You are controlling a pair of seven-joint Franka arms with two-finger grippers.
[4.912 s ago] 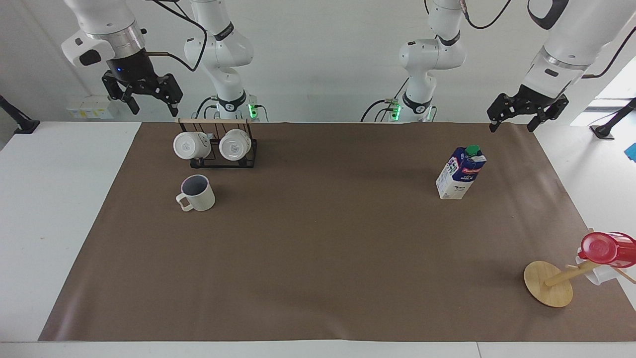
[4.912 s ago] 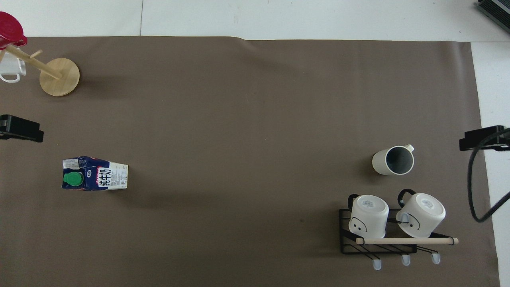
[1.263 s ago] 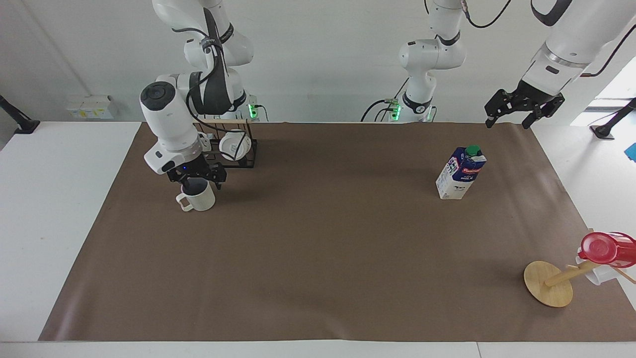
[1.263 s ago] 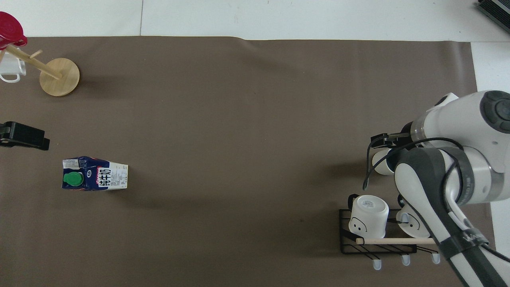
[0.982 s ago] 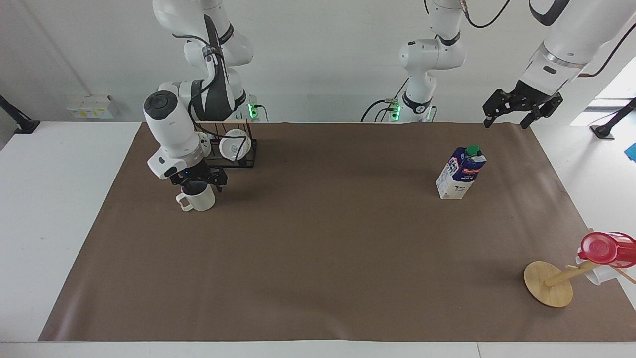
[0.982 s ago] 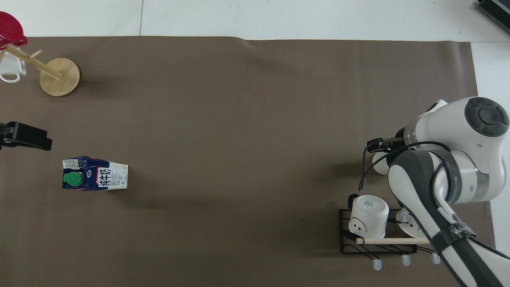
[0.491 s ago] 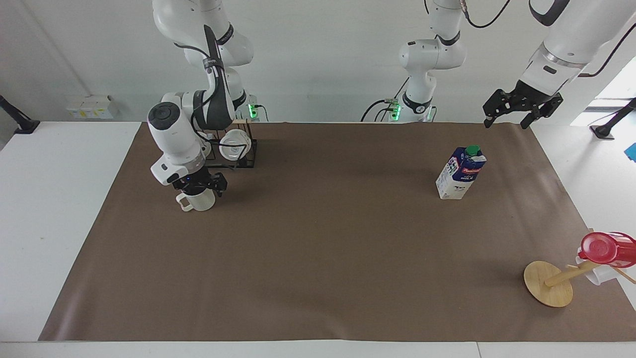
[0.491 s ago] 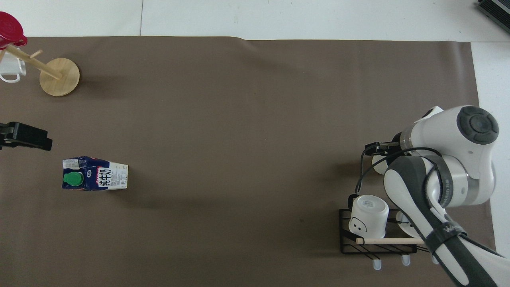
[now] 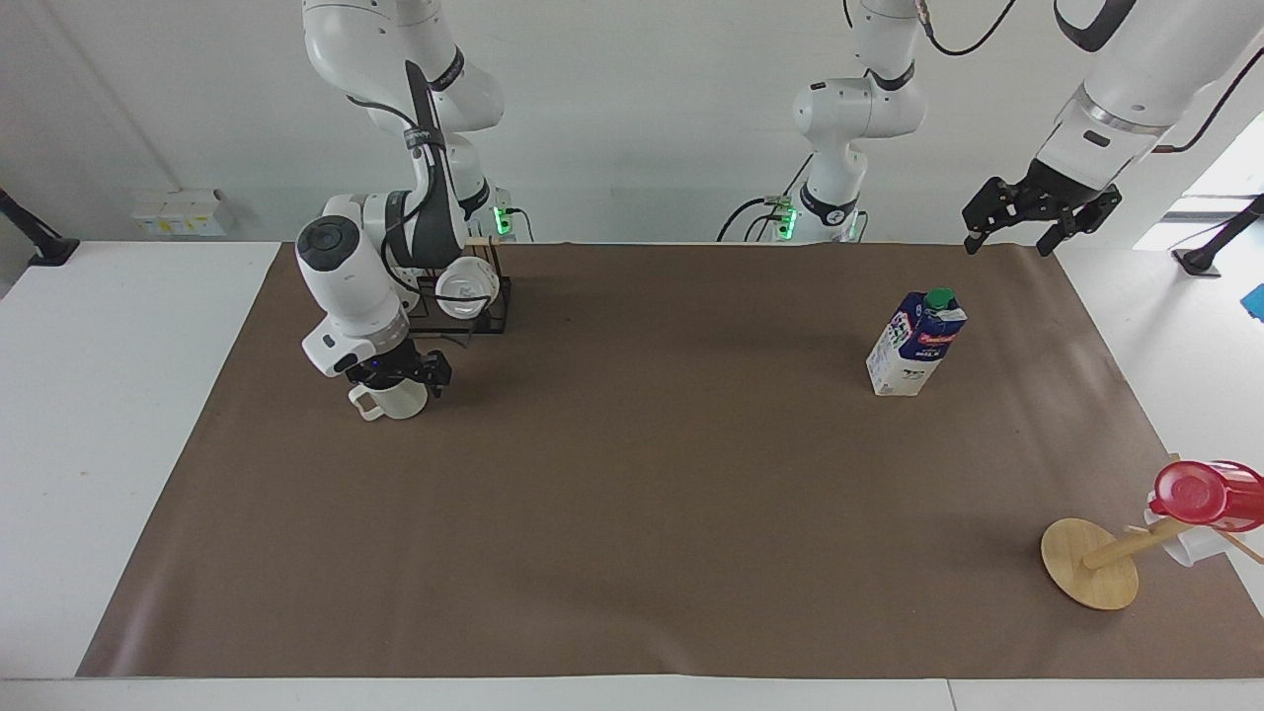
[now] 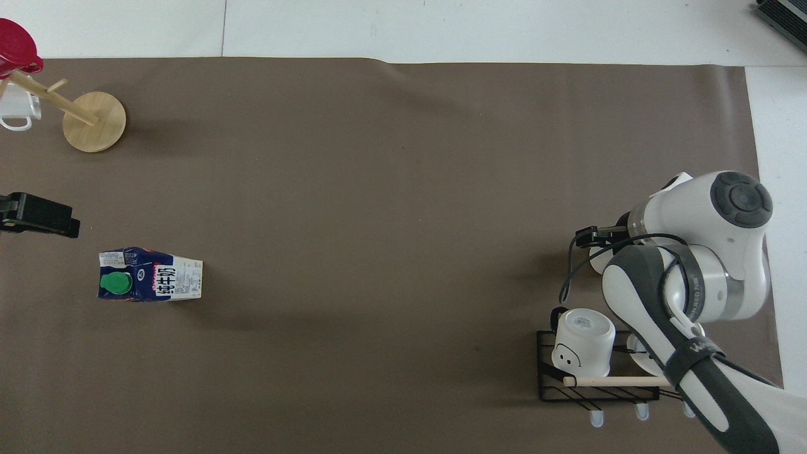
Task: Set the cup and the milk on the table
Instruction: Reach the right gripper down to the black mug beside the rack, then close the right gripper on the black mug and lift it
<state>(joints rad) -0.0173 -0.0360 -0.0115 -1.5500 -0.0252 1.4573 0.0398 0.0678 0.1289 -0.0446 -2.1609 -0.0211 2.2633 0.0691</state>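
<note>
Lower now, right gripper (image 9: 397,375) straddles the off-white ribbed ceramic mug (image 9: 395,399); its grip can't be told.
Left gripper (image 9: 1039,212) waits wide, at one o'clock of the upright blue-white milk carton (image 9: 915,343).

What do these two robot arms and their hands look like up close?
Both arms are glossy white, rounded segments with dark grey joint bands and round dark caps. Each ends in a black two-fingered hand: the right hand and the left hand. Black cables loop along them; green lights glow at the bases.

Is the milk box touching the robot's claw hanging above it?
Apart. The facing view shows the left gripper up in the air, with bare mat between it and the milk carton.
</note>
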